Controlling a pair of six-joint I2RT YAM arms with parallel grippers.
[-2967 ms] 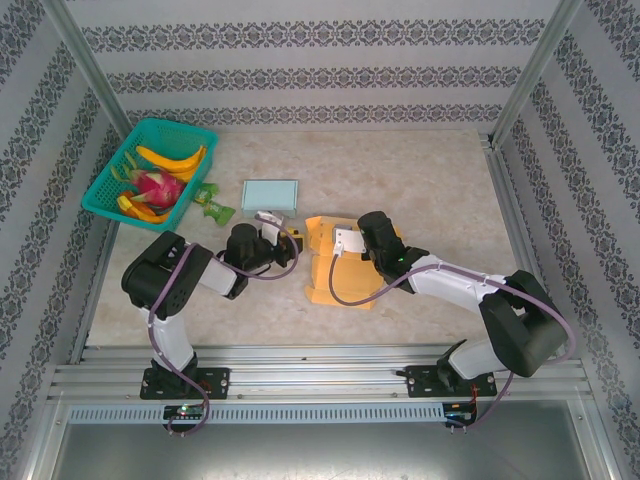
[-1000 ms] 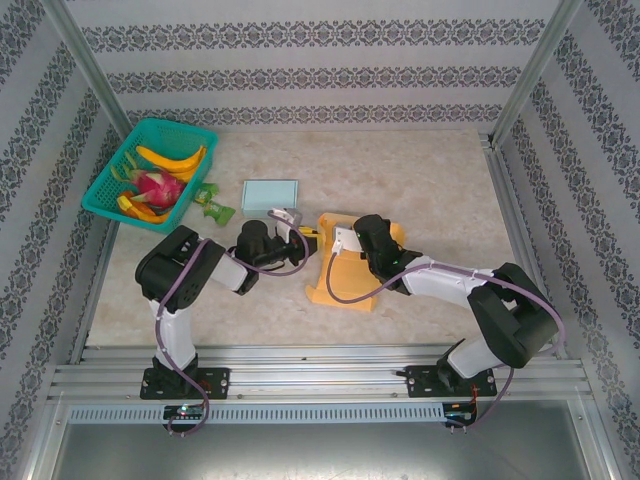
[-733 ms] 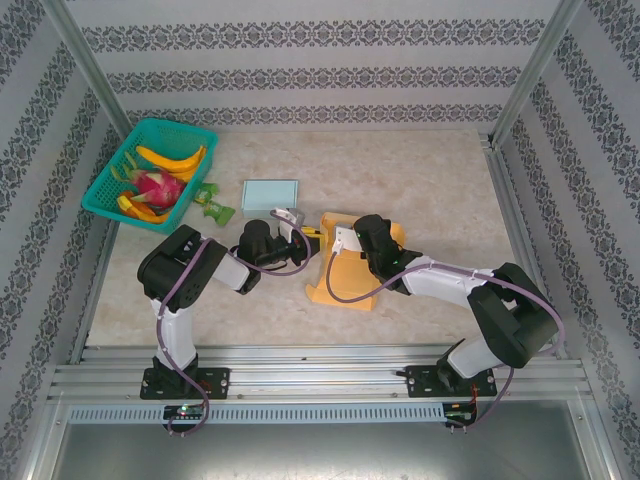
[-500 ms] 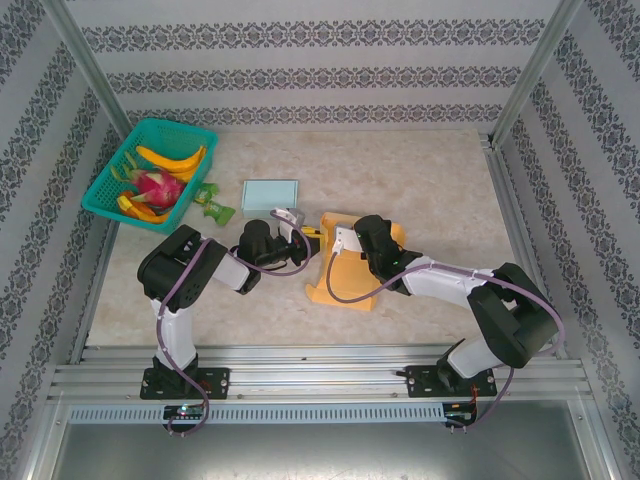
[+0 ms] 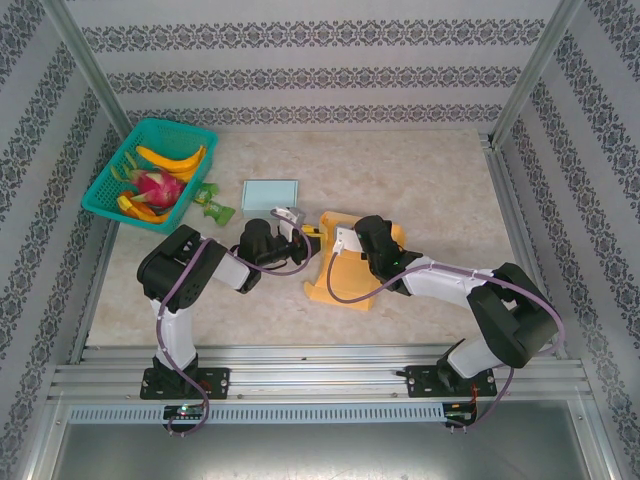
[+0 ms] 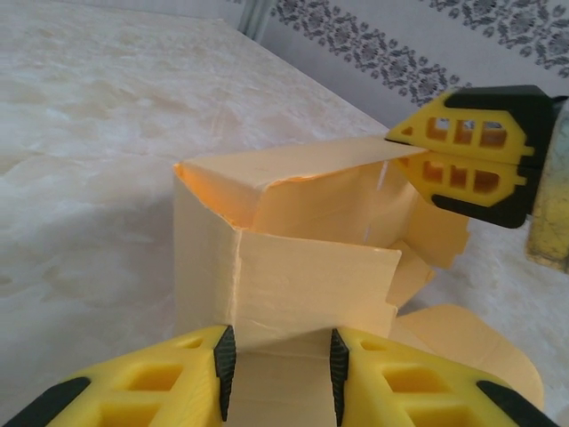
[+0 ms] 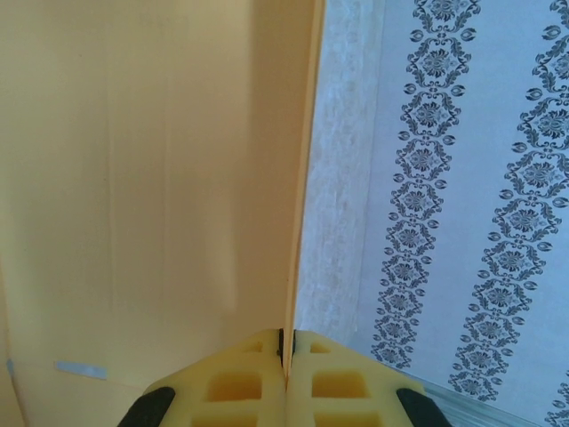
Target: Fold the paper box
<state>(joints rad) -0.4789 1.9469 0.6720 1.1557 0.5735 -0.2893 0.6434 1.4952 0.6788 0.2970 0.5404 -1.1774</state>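
Gripping seen from top: box (image 5: 352,282) at table (image 5: 430,180) centre, partly raised, between both arms. Left gripper (image 5: 303,237) at its left side, right gripper (image 5: 338,243) on upper panel. Basket (image 5: 108,196) far left, well apart.

Left wrist: left gripper (image 6: 276,358) with jaws apart, box (image 6: 302,276) flap lying between, not clamped. Right gripper (image 6: 402,150) pinching top panel edge.

Right wrist: right gripper (image 7: 285,343) closed on thin edge of box (image 7: 160,178) panel.
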